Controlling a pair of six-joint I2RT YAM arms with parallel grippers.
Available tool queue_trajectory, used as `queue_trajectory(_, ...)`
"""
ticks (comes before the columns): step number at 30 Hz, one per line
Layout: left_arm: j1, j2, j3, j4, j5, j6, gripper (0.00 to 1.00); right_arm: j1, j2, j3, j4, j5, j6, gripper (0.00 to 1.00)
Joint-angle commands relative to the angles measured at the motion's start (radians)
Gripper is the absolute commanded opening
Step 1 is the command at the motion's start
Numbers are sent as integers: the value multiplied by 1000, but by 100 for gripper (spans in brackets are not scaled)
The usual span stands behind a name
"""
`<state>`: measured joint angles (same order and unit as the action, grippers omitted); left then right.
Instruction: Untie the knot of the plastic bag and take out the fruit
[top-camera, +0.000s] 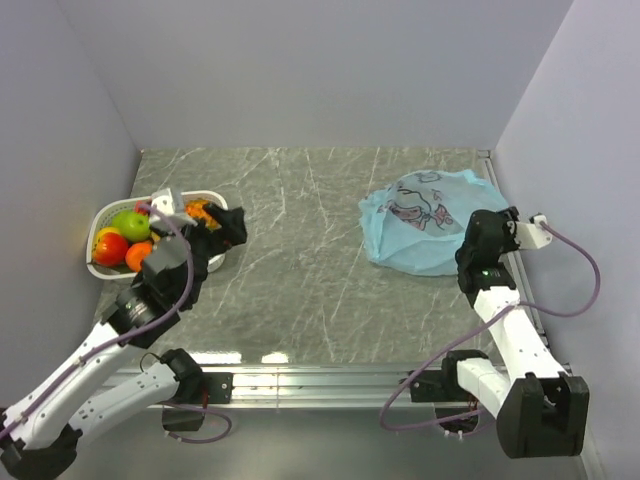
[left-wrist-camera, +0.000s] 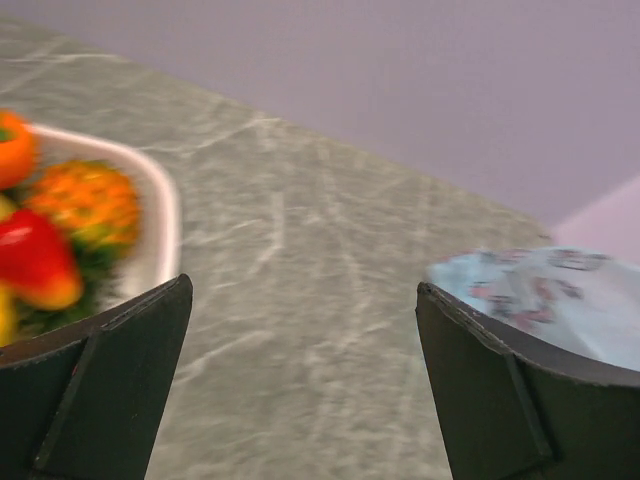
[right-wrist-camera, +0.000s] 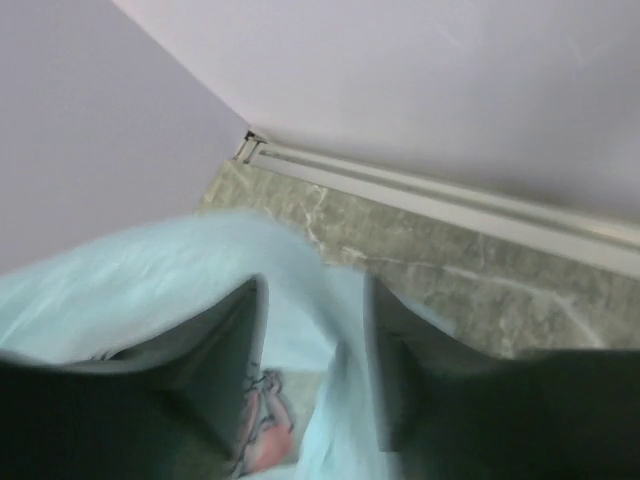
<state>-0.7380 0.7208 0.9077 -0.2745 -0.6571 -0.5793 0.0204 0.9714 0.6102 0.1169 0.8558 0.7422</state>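
Observation:
The pale blue plastic bag (top-camera: 415, 225) lies slack and low at the right of the table, and I see no knot on it. My right gripper (top-camera: 470, 245) is at its right edge. In the right wrist view a fold of the bag (right-wrist-camera: 300, 290) runs between the fingers of the gripper (right-wrist-camera: 312, 370), which stand a little apart, and plastic drapes over them. Fruit lies in the white basket (top-camera: 100, 215): a red apple (top-camera: 110, 248), an orange (top-camera: 138, 256), and a red strawberry-like piece (left-wrist-camera: 35, 260). My left gripper (top-camera: 222, 228) is open and empty beside the basket.
A green apple (top-camera: 130, 222) and an orange pineapple-like fruit (left-wrist-camera: 85, 200) are also in the basket (left-wrist-camera: 165, 215). Grey walls close in the left, back and right sides. A metal rail (right-wrist-camera: 450, 200) runs along the table's right edge near the bag.

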Motion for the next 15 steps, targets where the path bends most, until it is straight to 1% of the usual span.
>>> queue_trajectory(1, 5, -87, -90, -48, -212, 47, 99, -10, -54, 39, -83, 19, 11, 67)
queue_trajectory(2, 5, -137, -104, -58, -229, 48, 99, -10, -95, 28, -91, 9, 3, 71)
queue_trajectory(4, 5, -179, -124, -80, -274, 47, 99, -10, -144, 19, -109, -12, -21, 78)
queue_trajectory(5, 5, -211, -124, -92, -285, 44, 99, -10, -172, 14, -131, -18, -32, 79)
queue_trajectory(8, 5, -256, -98, -159, -324, 33, 99, -10, -323, 17, -190, -73, -75, 80)
queue_trajectory(9, 5, -267, -78, -207, -331, 27, 99, -8, -354, 20, -227, -92, -87, 80)
queue_trajectory(10, 5, -288, -67, -227, -337, 26, 99, -8, -387, 22, -244, -154, -128, 81)
queue_trajectory(11, 5, -299, -60, -248, -340, 29, 99, -10, -449, 23, -259, -185, -151, 80)
queue_trajectory(13, 5, -322, -36, -302, -338, 50, 99, -10, -516, 25, -321, -250, -203, 82)
queue_trajectory(14, 5, -346, -29, -324, -337, 53, 99, -8, -583, 22, -342, -300, -219, 82)
queue_trajectory(15, 5, -357, -11, -345, -343, 50, 99, -8, -617, 19, -380, -328, -233, 82)
